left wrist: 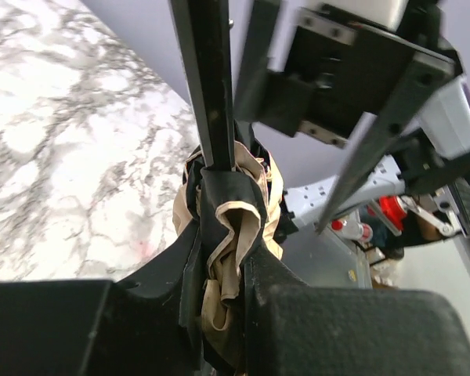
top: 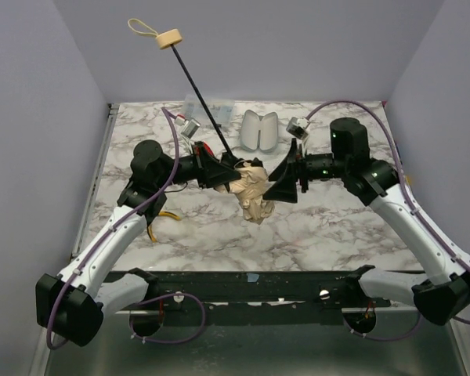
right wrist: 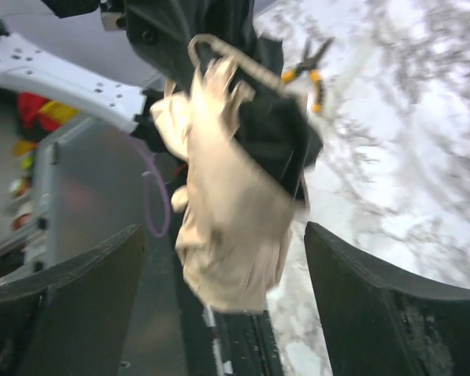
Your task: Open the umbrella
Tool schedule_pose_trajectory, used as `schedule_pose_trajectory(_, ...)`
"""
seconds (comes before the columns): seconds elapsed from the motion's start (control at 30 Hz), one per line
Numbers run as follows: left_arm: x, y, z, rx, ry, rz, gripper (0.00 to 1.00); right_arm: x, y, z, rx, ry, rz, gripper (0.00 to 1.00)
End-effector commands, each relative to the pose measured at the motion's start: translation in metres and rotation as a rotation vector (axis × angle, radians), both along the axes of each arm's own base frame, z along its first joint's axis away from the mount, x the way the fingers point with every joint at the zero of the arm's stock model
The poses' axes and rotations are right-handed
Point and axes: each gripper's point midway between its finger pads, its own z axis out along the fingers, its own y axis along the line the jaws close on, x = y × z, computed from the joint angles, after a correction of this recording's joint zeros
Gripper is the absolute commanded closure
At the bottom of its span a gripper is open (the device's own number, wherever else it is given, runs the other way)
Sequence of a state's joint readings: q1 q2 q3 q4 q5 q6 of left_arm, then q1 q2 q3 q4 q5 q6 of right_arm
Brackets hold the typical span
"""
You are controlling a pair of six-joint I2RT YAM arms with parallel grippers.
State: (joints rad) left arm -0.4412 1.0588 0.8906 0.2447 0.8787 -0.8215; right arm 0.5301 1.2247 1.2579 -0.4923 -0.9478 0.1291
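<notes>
The umbrella is held above the table. Its tan folded canopy hangs bunched at mid-table, its thin black shaft rises up-left to the beige knob handle with a loop strap. My left gripper is shut on the canopy fabric at the shaft's base; in the left wrist view the beige cloth is pinched between the black fingers. My right gripper is open just right of the canopy; in the right wrist view the canopy hangs between its spread fingers, apart from both.
A white sleeve lies at the back of the marble table. Yellow-handled pliers lie left of the canopy; a yellow handle also shows under the left arm. A clear packet lies at the back.
</notes>
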Motion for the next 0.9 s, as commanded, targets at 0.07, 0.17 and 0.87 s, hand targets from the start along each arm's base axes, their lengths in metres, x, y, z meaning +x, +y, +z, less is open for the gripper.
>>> schedule_pose_trajectory(0.07,0.011,0.021,0.015,-0.06,0.022,0.071,1.0,0.019,-0.038,-0.015,-0.149,-0.062,-0.278,0.09)
schedule_pose_trajectory(0.17,0.013,0.021,0.017,-0.077,0.043,0.079,1.0,0.029,-0.044,-0.024,-0.19,-0.091,-0.323,0.05)
schedule_pose_trajectory(0.87,0.028,0.02,0.012,-0.046,0.06,0.127,1.0,0.006,0.002,0.022,0.051,0.024,-0.027,0.51)
